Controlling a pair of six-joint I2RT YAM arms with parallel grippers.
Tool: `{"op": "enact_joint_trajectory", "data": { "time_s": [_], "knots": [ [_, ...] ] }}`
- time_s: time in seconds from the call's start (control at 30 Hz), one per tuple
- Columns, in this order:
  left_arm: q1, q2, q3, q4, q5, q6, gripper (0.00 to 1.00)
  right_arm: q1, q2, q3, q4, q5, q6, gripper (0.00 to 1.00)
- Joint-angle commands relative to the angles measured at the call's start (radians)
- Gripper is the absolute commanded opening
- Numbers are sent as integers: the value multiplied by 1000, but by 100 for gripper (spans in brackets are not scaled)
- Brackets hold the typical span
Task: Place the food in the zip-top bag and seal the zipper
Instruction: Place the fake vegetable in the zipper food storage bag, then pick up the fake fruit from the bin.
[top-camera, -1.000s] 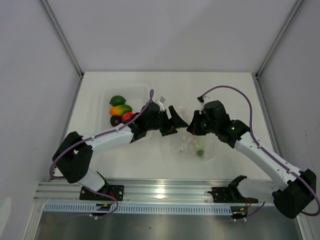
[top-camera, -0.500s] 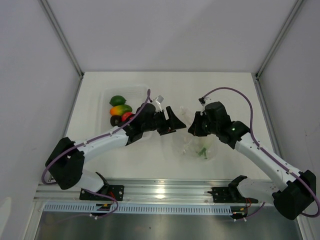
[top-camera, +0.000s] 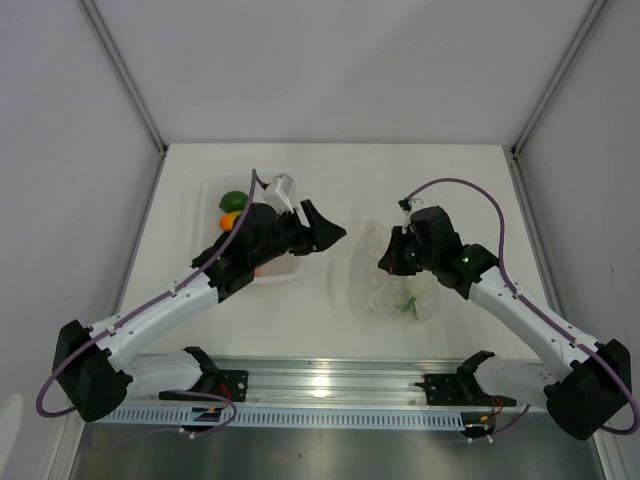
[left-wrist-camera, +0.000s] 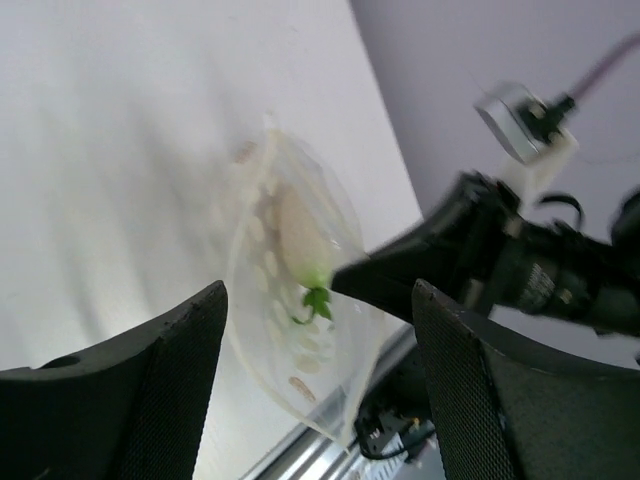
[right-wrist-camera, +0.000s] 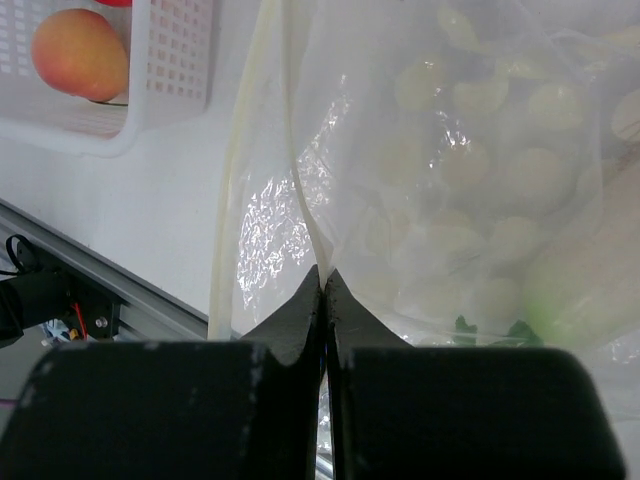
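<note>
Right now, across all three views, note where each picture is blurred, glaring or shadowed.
Left wrist view: blurred throughout, the zip-top bag and radish soft-edged. Right wrist view: sharp, with white glare on the bag's crinkles. Top external view: evenly lit, with a bright reflection on the rail.

One zip-top bag (top-camera: 366, 270), one radish (left-wrist-camera: 298, 235), one tray (right-wrist-camera: 175, 50), one green fruit (top-camera: 233, 199), one orange fruit (right-wrist-camera: 80, 55).

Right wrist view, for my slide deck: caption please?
Right gripper shut on crinkly transparent plastic bag; orange toy fruit in white perforated tray beside.
</note>
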Motion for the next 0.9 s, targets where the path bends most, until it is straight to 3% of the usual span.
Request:
{"op": "enact_joint_trajectory", "data": {
  "time_s": [0.0,0.2,0.33,0.57,0.7,0.87],
  "knots": [
    [58,-21,77,-214,-187,55,77,-4,-19,-5,22,7,-18,0],
    [208,69,251,-549,-371,-33,99,-2,-19,-4,19,16,-25,0],
    [294,147,352,-698,-477,-96,100,-4,-13,-4,19,16,-30,0],
    [415,373,505,-921,-426,-228,100,-4,-13,-4,20,16,-31,0],
    [432,539,680,-1169,-469,-337,99,-2,-14,-4,19,16,-31,0],
    [435,645,722,-1186,-450,-354,99,-4,-16,-7,17,16,-30,0]
  ]
}}
